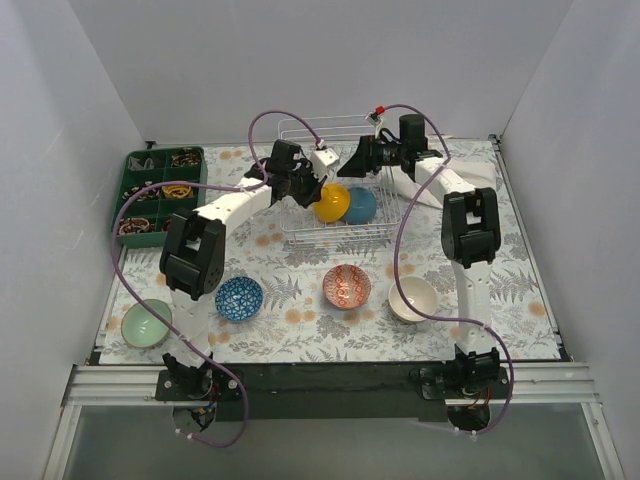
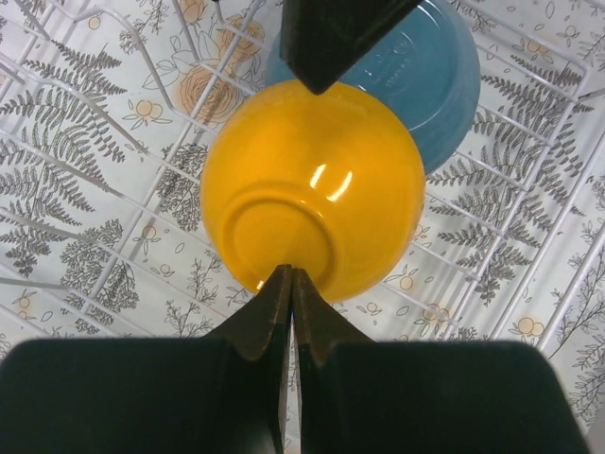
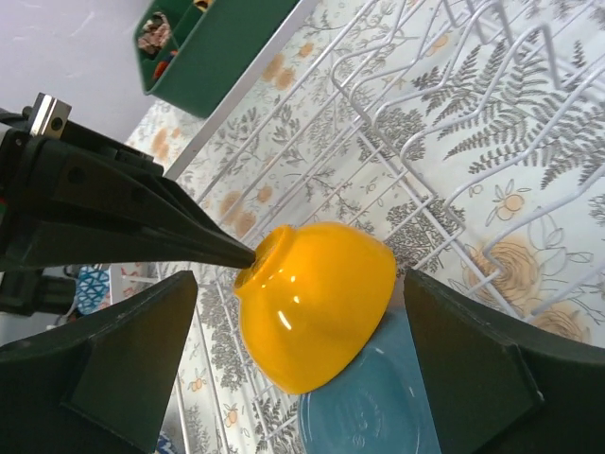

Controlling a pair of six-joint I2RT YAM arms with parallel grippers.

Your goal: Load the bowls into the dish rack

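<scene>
The orange-yellow bowl (image 1: 331,203) stands tilted on its rim inside the white wire dish rack (image 1: 300,130), leaning against the teal-blue bowl (image 1: 360,205). My left gripper (image 1: 312,190) is shut, its tips (image 2: 291,274) touching the yellow bowl's (image 2: 312,189) foot ring. My right gripper (image 1: 345,165) is open, its fingers above and behind the bowls. The teal bowl (image 3: 378,407) lies to the right of the yellow bowl. The blue-patterned (image 1: 239,298), red-patterned (image 1: 347,286), white (image 1: 412,298) and pale green (image 1: 146,323) bowls sit on the table in front.
A dark green compartment tray (image 1: 160,190) with small items stands at the back left. The rack's wire prongs (image 3: 397,113) rise close around both grippers. White walls enclose the table.
</scene>
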